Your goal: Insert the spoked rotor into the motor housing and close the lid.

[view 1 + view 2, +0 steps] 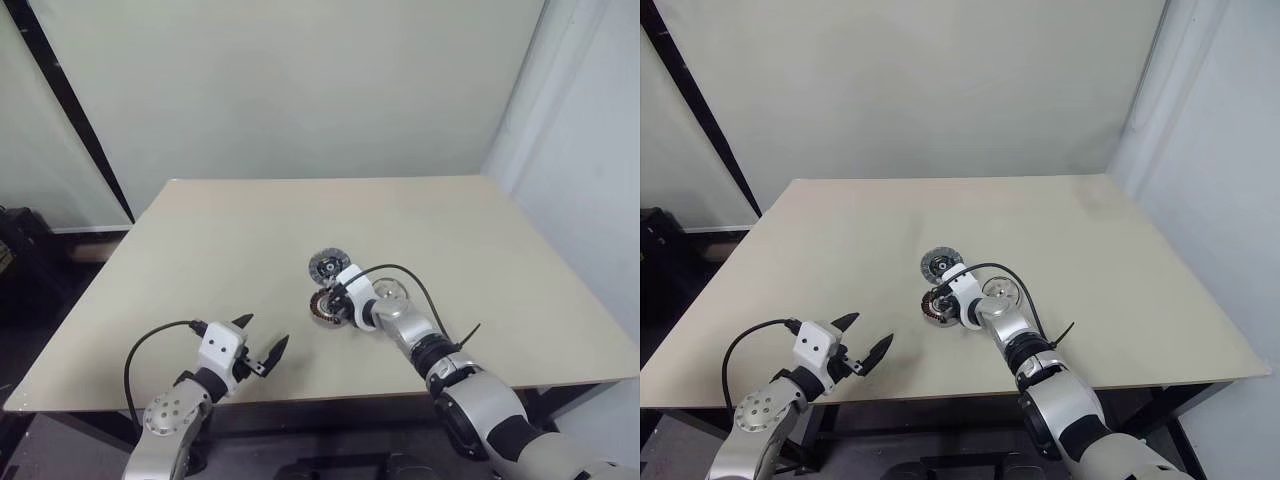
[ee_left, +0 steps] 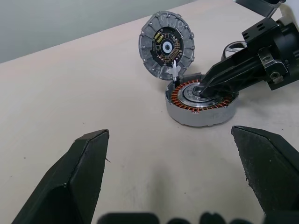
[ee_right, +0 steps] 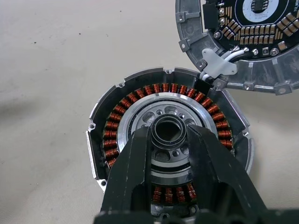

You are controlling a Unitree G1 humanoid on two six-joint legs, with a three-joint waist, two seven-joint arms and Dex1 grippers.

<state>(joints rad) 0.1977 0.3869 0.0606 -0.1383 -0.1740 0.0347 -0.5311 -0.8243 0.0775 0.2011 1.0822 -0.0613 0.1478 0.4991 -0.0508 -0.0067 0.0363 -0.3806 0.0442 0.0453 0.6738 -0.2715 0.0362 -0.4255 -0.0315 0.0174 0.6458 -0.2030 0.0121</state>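
Two discs lie beside the motor housing [image 3: 170, 158] near the middle of the table [image 1: 200, 230]: the lid [image 2: 166, 45], touching the housing's rim and joined to it by short wires, and a silver disc [image 1: 1000, 292] behind the right arm. The housing sits flat, open side up, copper windings ringing the metal hub inside. Right gripper [image 3: 169, 137] fingers pinch the small ring at the housing's centre; left gripper [image 1: 262, 340] hangs spread wide near the table's front edge, empty.

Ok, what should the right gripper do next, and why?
Probably release the ring and lift clear of the housing. The right gripper pinches that ring at the housing's centre, while the rotor lies on the table beside that arm, not yet inserted.
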